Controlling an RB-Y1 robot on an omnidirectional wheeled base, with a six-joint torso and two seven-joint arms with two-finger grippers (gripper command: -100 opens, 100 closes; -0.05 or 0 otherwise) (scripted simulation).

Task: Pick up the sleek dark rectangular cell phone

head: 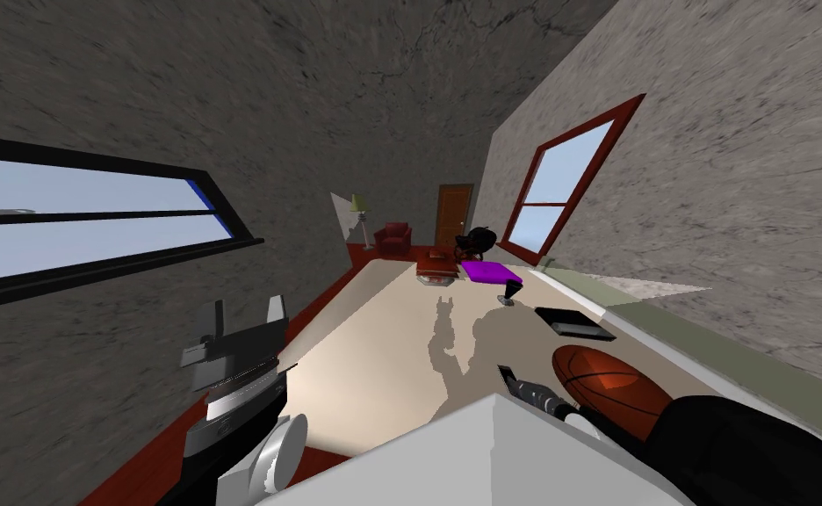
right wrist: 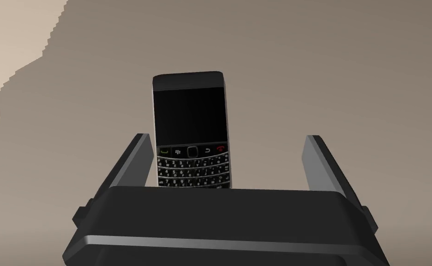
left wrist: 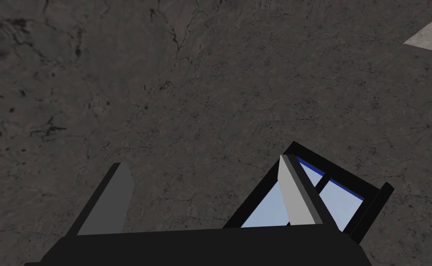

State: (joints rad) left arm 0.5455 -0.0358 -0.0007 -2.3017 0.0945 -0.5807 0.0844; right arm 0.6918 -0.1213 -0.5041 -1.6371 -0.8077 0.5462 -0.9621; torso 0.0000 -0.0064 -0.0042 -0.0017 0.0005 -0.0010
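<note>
1. Task status. The approach looks complete and the grasp has not been made. Closing and lifting remain.

2. Support surface. The broad, flat, matte beige table top [right wrist: 303,69] lies beneath the right fingers. It is smooth and untextured, and partly in shadow.

3. Neighbouring object. A round orange-brown basketball with dark seams [head: 611,386] sits just beside the right gripper, outside the finger gap. Judged a possible obstruction to the forearm during the lift.

4. Right gripper [right wrist: 227,136]. The two thin, light grey blade fingers [right wrist: 321,161] stand apart and hold nothing. They rise from a dark, smooth, box-shaped body.

5. Left gripper [head: 247,312]. It is raised well clear of the table, with its fingers apart and empty.

6. Target. The slim black rectangular cell phone with rounded corners [right wrist: 191,129] lies flat on the table between the right fingers.
   - It is offset toward one finger, with a wide gap to the other. It does not appear to touch either.
   - Its keypad end is nearest the gripper body. Its screen end extends past the fingertips.
   - The upper half is a glossy dark screen. The lower half is a grid of small, pale-marked keys.
   - A thin silver band edges the case. Judged hard and slippery, so centre it before closing.
</note>
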